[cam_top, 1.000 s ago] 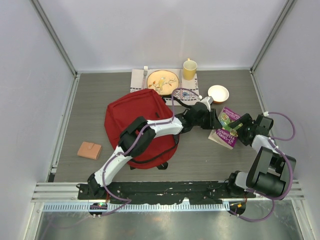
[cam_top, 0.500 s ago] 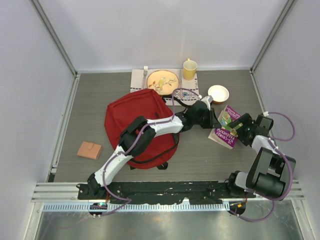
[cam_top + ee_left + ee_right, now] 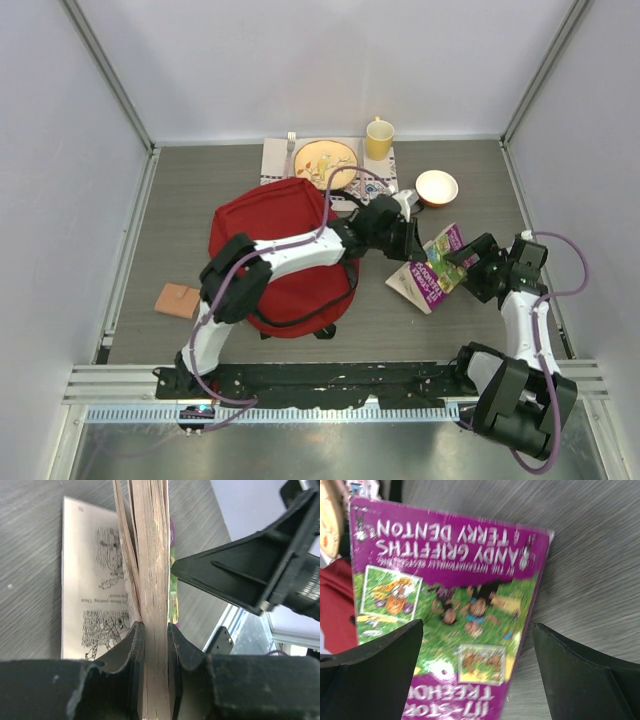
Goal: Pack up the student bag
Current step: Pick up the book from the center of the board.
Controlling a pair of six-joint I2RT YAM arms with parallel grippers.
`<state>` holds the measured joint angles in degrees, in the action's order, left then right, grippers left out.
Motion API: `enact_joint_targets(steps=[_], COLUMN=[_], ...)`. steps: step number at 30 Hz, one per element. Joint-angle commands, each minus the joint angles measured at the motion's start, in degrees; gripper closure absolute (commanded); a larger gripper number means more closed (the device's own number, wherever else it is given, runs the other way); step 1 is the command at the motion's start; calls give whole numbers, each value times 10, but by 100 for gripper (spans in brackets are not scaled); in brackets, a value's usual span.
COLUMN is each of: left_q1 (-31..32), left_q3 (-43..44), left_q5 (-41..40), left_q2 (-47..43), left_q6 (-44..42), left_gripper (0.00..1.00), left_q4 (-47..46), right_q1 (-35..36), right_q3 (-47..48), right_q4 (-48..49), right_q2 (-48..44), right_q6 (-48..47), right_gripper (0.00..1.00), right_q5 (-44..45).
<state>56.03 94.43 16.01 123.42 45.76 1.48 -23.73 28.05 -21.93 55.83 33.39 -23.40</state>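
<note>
left claw [image 3: 152, 652] is clamped on the page block of a purple paperback [image 3: 150, 555], with a finger [image 3: 129, 652] pressed to each side. the book stands on edge, a few leaves fan away from it, and an illustrated page is spread out toward the grey table [image 3: 30, 555]. from above, this claw [image 3: 408, 242] grips the book's [image 3: 432, 272] left end, and its arm reaches across the student bag [image 3: 255, 225].

right claw [image 3: 477, 630] is spread wide with nothing pinched, and the book's cover [image 3: 455, 580] fills the space ahead of it. in the left wrist view one of its fingertips [image 3: 180, 567] comes right up to the cover, but i cannot tell if it touches.

the red bag lies flat on the table, left of the book and apart from it. a plate [image 3: 325, 163], a yellow mug [image 3: 379, 139] and a white bowl [image 3: 436, 186] sit along the far side.
</note>
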Motion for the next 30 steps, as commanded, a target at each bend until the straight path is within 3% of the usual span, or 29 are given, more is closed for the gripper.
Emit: enact_joint_targets(steps=[1,5,9,13,16,20,27,30], left_q1=[-29,-44,-58,-61,-62,-63,-64,-64], left_q3=[-41,-98,-146,-195,-220,-251,-259,-267], left_q5=[3,-9,-20,-26,-17,-20,-26,-21], left_q2=[-128,-199,-249,-288,-311,-339,-386,-396], left_q6=[-23,-27,-18,-4,7,30,34,42], left_gripper=[100,100,100,100,100,100,100,100], left_q4=[-35,-44,-73,-129,-160,-204,-205,-219], right_q1=[1,1,2,12,19,38,66,82], right_q3=[17,21,16,-44,-55,-50,-55,-56], right_q4=[-20,-18,19,168,216,209,200,246], right_q2=[-46,-92,-105,-127,-134,-136,-146,-152], right_q6=[26,42,85,192,236,237,242,260], right_gripper=[4,4,4,4,4,4,4,4], right_q5=[-63,-96,-209,-276,-286,-279,-271,-271])
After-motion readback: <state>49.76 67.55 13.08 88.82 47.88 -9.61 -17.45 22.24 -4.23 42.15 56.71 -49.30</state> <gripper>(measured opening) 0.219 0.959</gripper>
